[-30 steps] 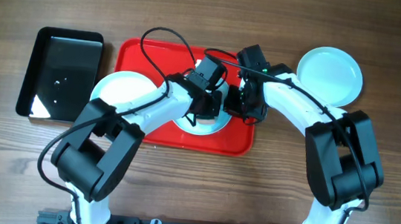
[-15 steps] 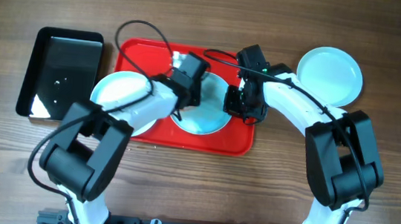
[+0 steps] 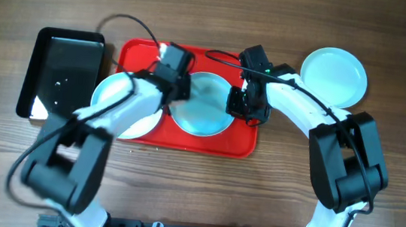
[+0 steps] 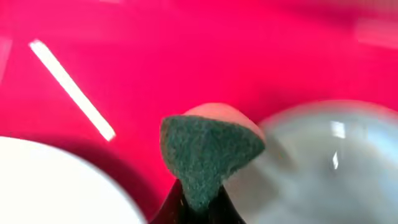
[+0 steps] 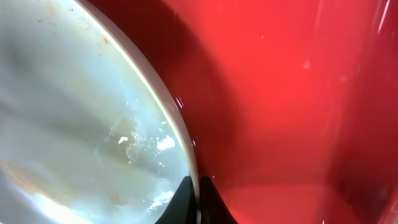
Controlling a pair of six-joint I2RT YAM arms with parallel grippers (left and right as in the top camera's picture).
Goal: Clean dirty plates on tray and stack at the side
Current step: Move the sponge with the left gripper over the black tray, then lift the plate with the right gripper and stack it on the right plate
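Sitting in the middle of the red tray (image 3: 215,145), a pale plate (image 3: 202,106) has faint smears on its surface. The right gripper (image 5: 198,200) pinches its right rim, jaws closed thin on the edge. The left gripper (image 4: 195,208), over the tray's far left part, is clamped on a green sponge (image 4: 208,149). A second plate (image 3: 141,127) overlaps the tray's left edge. A third plate (image 3: 333,76) lies on the wooden table (image 3: 194,196), far right. A black tray (image 3: 63,76) sits further left.

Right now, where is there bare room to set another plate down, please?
Bare table lies robot-side of the red tray, and right of the right plate. That tray is crowded: middle plate, left plate over its edge, left end effector with sponge, right end effector.
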